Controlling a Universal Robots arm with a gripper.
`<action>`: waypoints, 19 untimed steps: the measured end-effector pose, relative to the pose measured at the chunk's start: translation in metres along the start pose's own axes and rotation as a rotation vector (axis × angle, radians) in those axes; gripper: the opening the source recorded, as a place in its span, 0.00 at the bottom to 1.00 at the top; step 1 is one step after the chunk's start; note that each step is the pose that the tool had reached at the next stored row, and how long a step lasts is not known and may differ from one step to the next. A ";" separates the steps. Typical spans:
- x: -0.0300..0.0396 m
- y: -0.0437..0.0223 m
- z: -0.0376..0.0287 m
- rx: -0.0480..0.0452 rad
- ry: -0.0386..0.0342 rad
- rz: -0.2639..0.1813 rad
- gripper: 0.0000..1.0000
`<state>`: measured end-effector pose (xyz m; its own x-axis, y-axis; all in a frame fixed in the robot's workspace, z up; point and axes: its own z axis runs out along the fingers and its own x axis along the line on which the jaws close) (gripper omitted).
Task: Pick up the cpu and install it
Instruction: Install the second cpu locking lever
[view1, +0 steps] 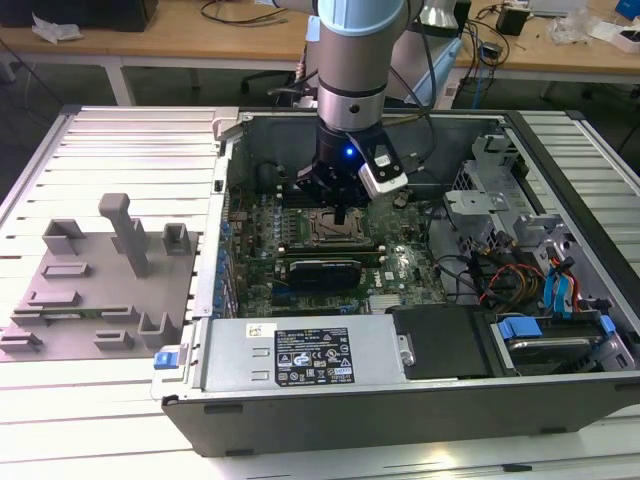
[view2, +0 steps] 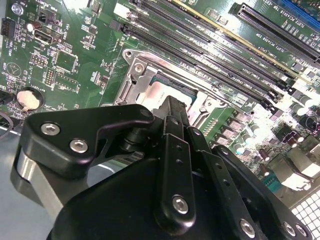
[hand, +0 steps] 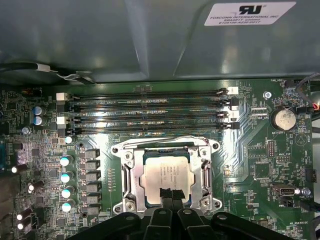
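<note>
The cpu (hand: 162, 172), a silver-grey square chip, lies flat inside the dark socket with the metal frame (hand: 125, 175) on the green motherboard. My gripper (hand: 170, 192) is down over it with its two black fingers pressed together, and the tips rest at the chip's edge. In the second wrist view the fingers (view2: 172, 112) cover part of the cpu (view2: 162, 92) and the socket frame (view2: 135, 75). In the exterior view my gripper (view1: 342, 213) hangs inside the open computer case, just above the socket (view1: 322, 232).
Memory slots (hand: 150, 107) run beside the socket. A grey fixture plate (view1: 90, 290) with upright blocks lies outside the case at the exterior view's left. The power supply (view1: 300, 355), drive cage (view1: 490, 200) and loose cables (view1: 510, 275) crowd the case.
</note>
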<state>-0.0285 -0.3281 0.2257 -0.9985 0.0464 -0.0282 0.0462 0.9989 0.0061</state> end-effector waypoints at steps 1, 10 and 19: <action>0.0000 0.0000 0.0000 0.0000 0.0000 0.000 0.11; -0.0004 -0.0002 -0.0115 -0.0003 -0.0001 0.000 0.11; -0.0016 -0.0258 -0.0118 0.0001 0.0000 0.000 0.11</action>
<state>-0.0284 -0.3540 0.2373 -0.9985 0.0464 -0.0282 0.0462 0.9989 0.0060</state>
